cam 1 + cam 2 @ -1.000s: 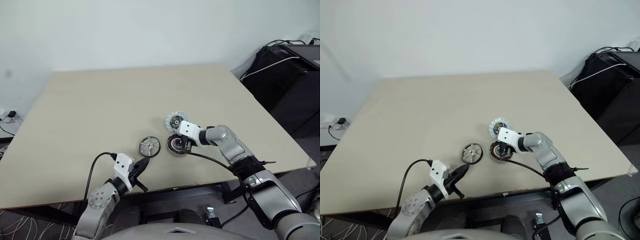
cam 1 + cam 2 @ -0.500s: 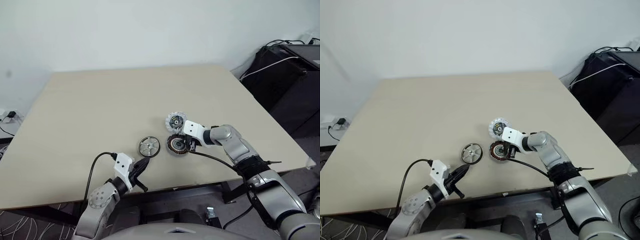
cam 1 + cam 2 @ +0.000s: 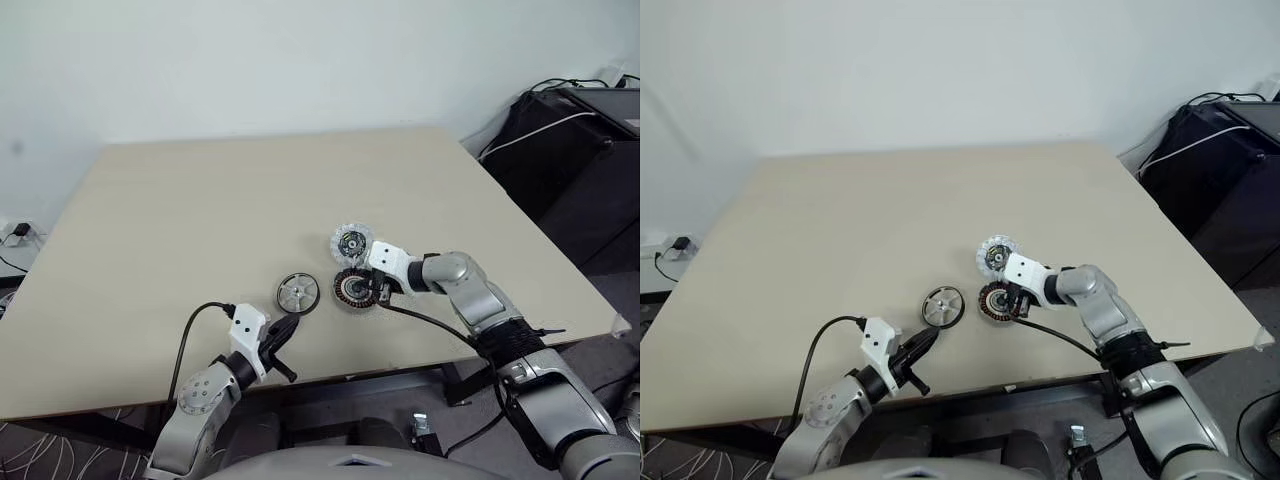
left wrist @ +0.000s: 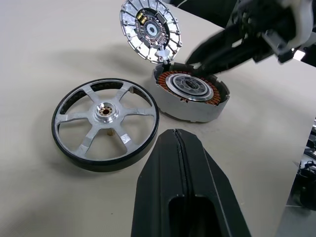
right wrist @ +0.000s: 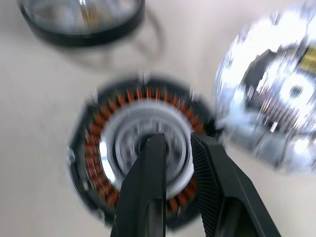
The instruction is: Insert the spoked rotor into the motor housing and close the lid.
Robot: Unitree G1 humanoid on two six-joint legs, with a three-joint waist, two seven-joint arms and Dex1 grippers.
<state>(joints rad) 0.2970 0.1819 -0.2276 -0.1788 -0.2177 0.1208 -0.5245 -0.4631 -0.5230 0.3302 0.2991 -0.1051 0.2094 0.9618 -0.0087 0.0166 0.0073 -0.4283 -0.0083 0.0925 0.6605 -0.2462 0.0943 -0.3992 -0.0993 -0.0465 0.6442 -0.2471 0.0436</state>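
Taking the motor housing (image 3: 352, 289) as the landmark, the scene reads from the robot's left across to its right. Farthest to the left of the housing and nearer the front edge of the pale surface (image 3: 200, 210), the left pincer (image 3: 284, 331) hovers with its two black fingers clenched together on nothing. Between that pincer and the housing, just to the housing's left, the spoked rotor (image 3: 298, 293) lies flat on the surface with its silvery spokes and central hub facing up, apart from the housing by a narrow gap. The housing itself sits flat, its ring of reddish copper windings round a silvery centre open to view. Immediately behind the housing, touching its far rim, the lid (image 3: 351, 243) stands tilted, its finned edge and dark inner face turned forward. At the housing's right side the right pincer (image 3: 379, 288) reaches in over the rim; the right wrist view shows its fingers (image 5: 148, 197) slightly parted above the silvery centre, and no part is seen between them.
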